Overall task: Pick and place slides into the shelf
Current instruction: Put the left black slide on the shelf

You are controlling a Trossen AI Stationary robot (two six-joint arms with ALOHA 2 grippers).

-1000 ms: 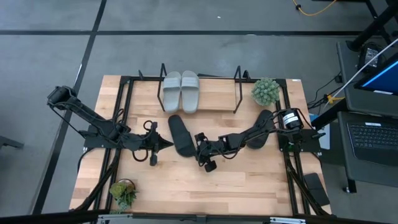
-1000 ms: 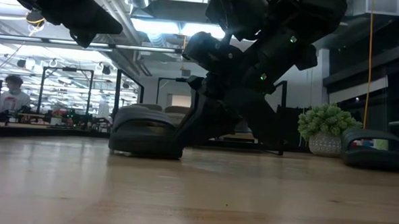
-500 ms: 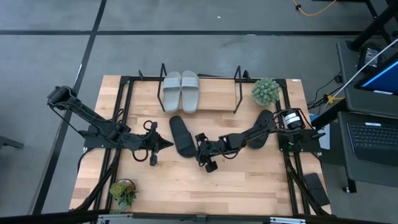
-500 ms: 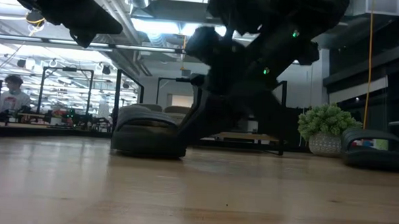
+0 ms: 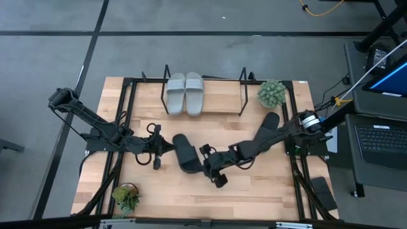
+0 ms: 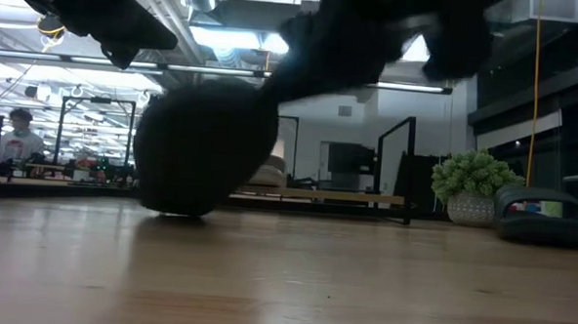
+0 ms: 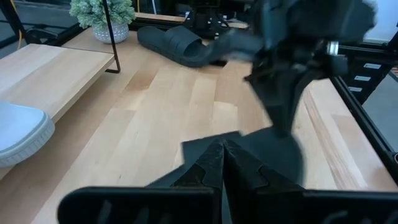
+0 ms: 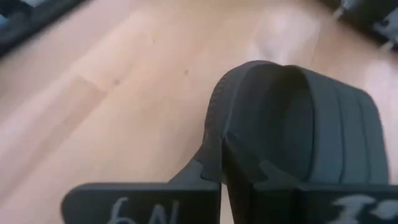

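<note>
Two light grey slides [image 5: 185, 93] lie side by side on the shelf [image 5: 243, 95], a black wire rack with a wooden base at the table's far side. My right gripper [image 5: 203, 161] is shut on one black slide [image 5: 184, 152] near the table's middle. The other black slide [image 5: 269, 121] lies flat on the table at the right, partly under my right arm. My left gripper [image 5: 169, 147] hangs shut just left of the held slide, touching nothing. My right gripper pinches the black slide's sole at its edge near the toe between its two fingers. The fingers slant down from the table's right. The slide is tipped up [image 6: 206, 149]. Whether its low end still touches the table I cannot tell.
A potted plant [image 5: 271, 93] stands at the far right beside the shelf, and a smaller one [image 5: 126, 196] at the near left corner. A black frame [image 5: 127, 86] runs around the table. The right half of the shelf [image 7: 50, 65] is bare wood.
My right gripper has risen and swung toward the table's near edge, taking the black slide with it. The slide lay flat on the table before. It now stands tipped up and has shifted nearer the front.
</note>
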